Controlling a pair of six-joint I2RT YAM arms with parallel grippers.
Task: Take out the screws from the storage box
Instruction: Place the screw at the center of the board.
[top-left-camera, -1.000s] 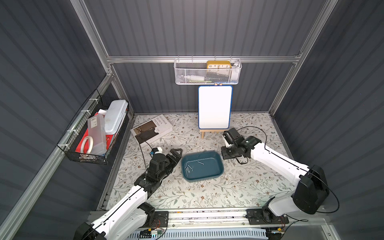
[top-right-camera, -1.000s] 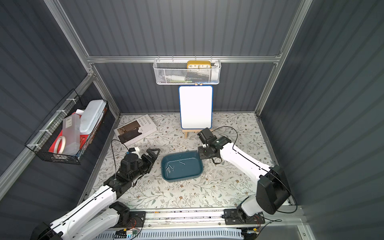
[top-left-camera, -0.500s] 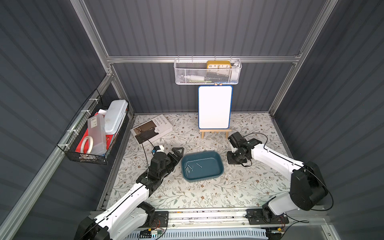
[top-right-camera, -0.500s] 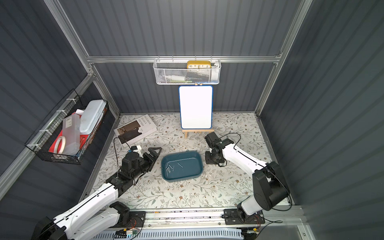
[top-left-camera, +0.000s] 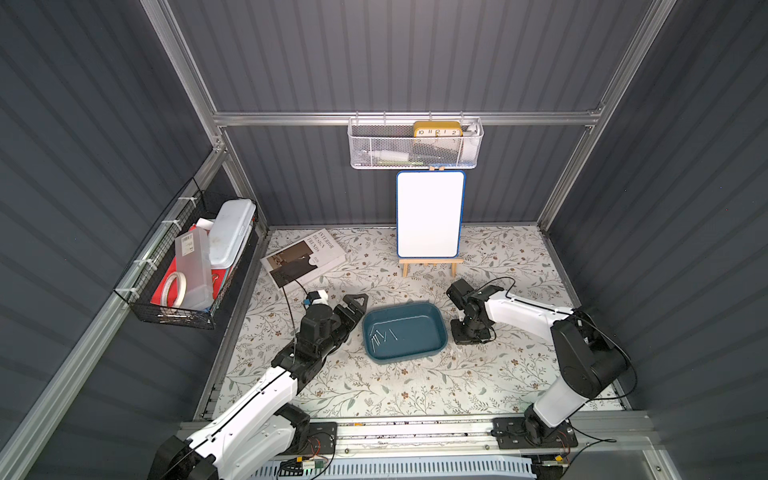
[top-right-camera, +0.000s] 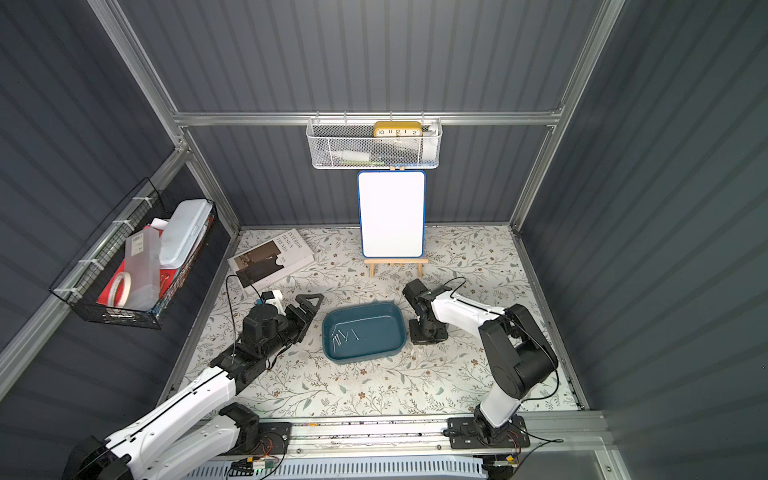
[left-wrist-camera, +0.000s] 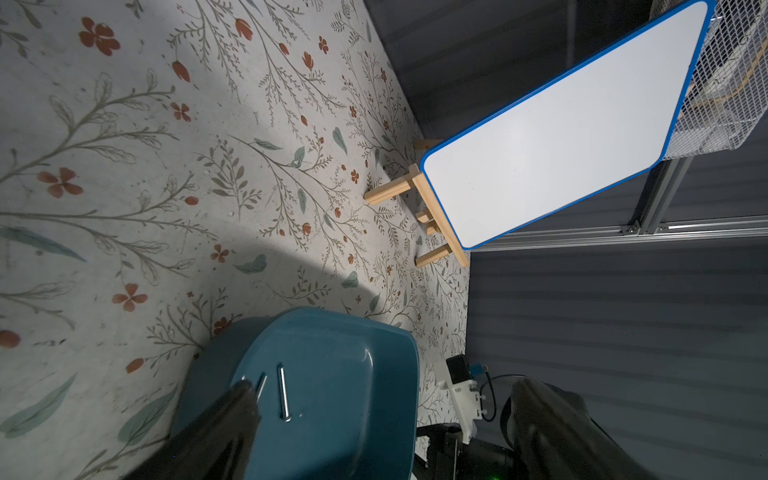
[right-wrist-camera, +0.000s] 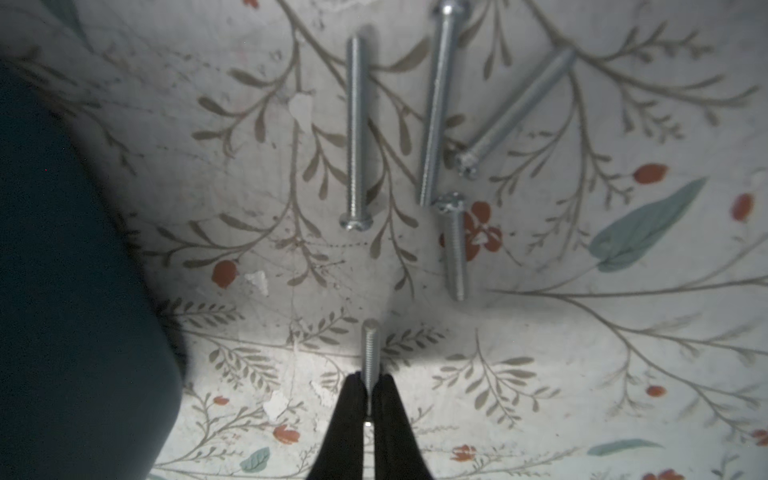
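**Fig.** Set-down phase of screw removal, R arm active.

**Layout.** The storage box (top-left-camera: 419, 338), a shallow teal tray, lies near the centre of the floral mat (top-left-camera: 374, 395), between the two arms.
- Boxed screws (top-left-camera: 382, 336): a small loose cluster, approx. five or six, on the tray floor toward its L-arm end. Exact count not resolvable.
- Removed screws (right-wrist-camera: 355, 133): four lie flat on the mat just outside the box wall on the R-arm side. They are close together, some nearly touching.
- Grouping them there, as judged, keeps the out-pile compact and within short reach of the tray, w/o risk of rolling back in.

**R gripper** (right-wrist-camera: 369, 380): jaws together, clamped on the held screw (right-wrist-camera: 369, 345).
- The grip is at one end of the shank. The rest projects past the fingertips, roughly in line w/ them.
- In both top views the gripper points steeply down, just beside the box.
- Whether the free end touches the mat cannot be told.
- It is held low and near the pile, prob. so that on release the screw falls only a short way and neither bounces nor rolls.

**L gripper** (top-left-camera: 355, 309): jaws spread fully apart, nothing between them, no visible contact.
- It hovers just beside the box's opposite end. In the L wrist view its fingers frame that end.
- This is likely a standby pose, ready either to steady the tray or to take a next screw.

**Progress, est.:** roughly half out, incl. the held one.
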